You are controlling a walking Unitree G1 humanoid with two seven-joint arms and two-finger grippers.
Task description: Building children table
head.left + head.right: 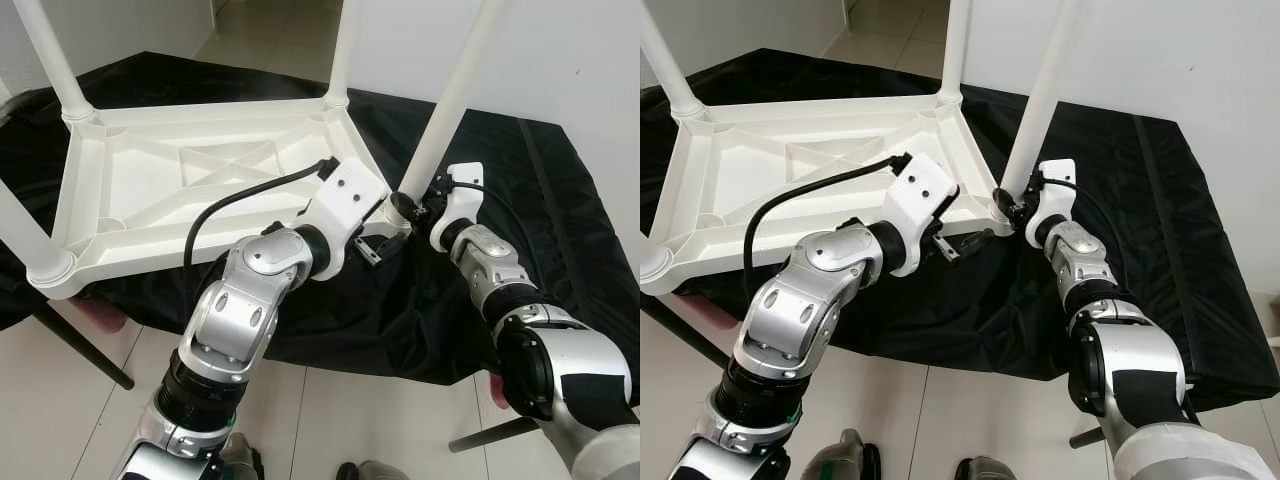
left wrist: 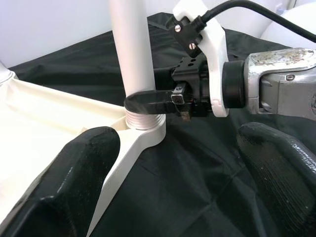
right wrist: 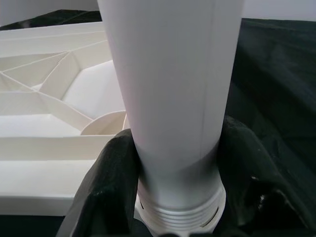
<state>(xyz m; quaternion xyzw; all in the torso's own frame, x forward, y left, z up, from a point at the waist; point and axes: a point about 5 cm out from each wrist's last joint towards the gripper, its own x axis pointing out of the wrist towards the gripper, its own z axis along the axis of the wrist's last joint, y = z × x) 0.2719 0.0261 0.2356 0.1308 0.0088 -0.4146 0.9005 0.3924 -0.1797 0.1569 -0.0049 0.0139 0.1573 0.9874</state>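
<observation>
Right wrist view has my right gripper (image 3: 173,197) pinching the white leg (image 3: 170,94) low, at its threaded base in the upturned table's (image 1: 150,190) corner socket. Smooth, light, stiff plastic; my left gripper (image 1: 385,240) waits spread nearby.

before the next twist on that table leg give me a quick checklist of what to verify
1. Right gripper clamped on the leg just above the threads: ok.
2. Leg seated in the corner socket: not ok, threads exposed.
3. Left gripper open, near the corner without gripping: ok.
4. Tabletop upside down on the black cloth: ok.
5. Other legs standing in their sockets: ok.
6. Leg square to the socket: cannot tell.
</observation>
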